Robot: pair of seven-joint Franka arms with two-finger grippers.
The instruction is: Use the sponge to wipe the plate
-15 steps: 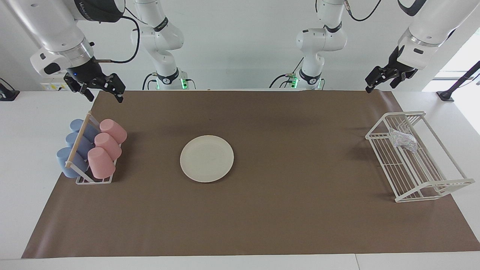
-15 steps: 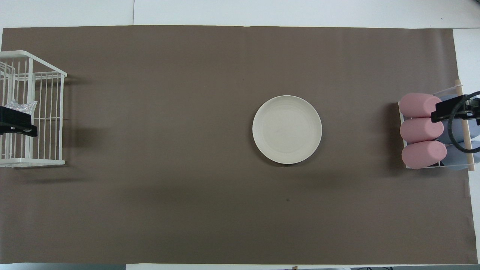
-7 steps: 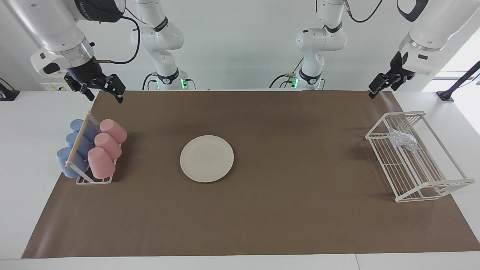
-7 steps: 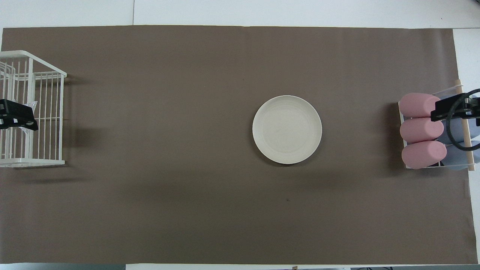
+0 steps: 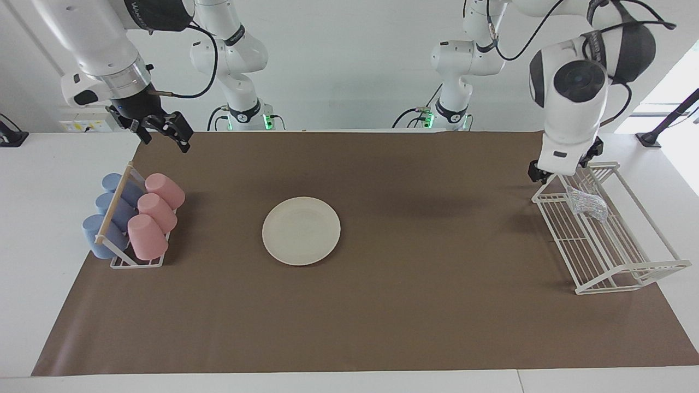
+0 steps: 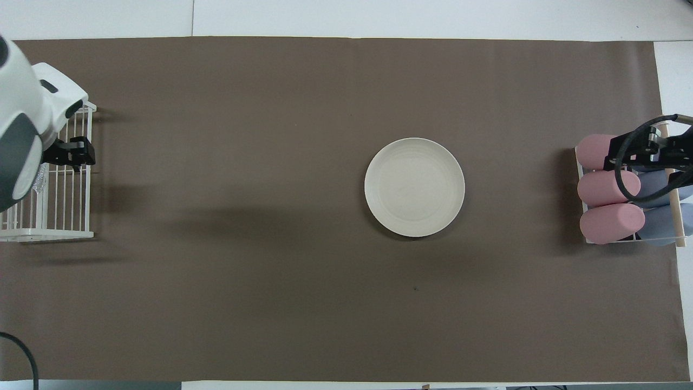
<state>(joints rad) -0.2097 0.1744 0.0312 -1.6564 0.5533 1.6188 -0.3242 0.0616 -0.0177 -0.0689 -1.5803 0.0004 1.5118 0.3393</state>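
Observation:
The cream-white plate (image 5: 301, 231) lies flat on the brown mat near the middle, and it also shows in the overhead view (image 6: 414, 187). The silvery-grey sponge (image 5: 587, 203) lies in the white wire rack (image 5: 628, 284) at the left arm's end. In the overhead view only a sliver of the sponge (image 6: 38, 181) shows under the arm. My left gripper (image 5: 546, 173) points down over the rack's end nearer the robots, well above the sponge and apart from it. My right gripper (image 5: 164, 134) is open and empty, raised over the mat's corner near the cup holder.
A holder with pink and blue cups (image 5: 147, 218) turned upside down stands at the right arm's end, also in the overhead view (image 6: 609, 189). The wire rack (image 6: 48, 234) is partly covered by the left arm in the overhead view.
The left arm has swung down and out over the wire rack, its gripper now lower but still well above the sponge. The right gripper has shifted slightly toward the mat. Plate and sponge have not moved.

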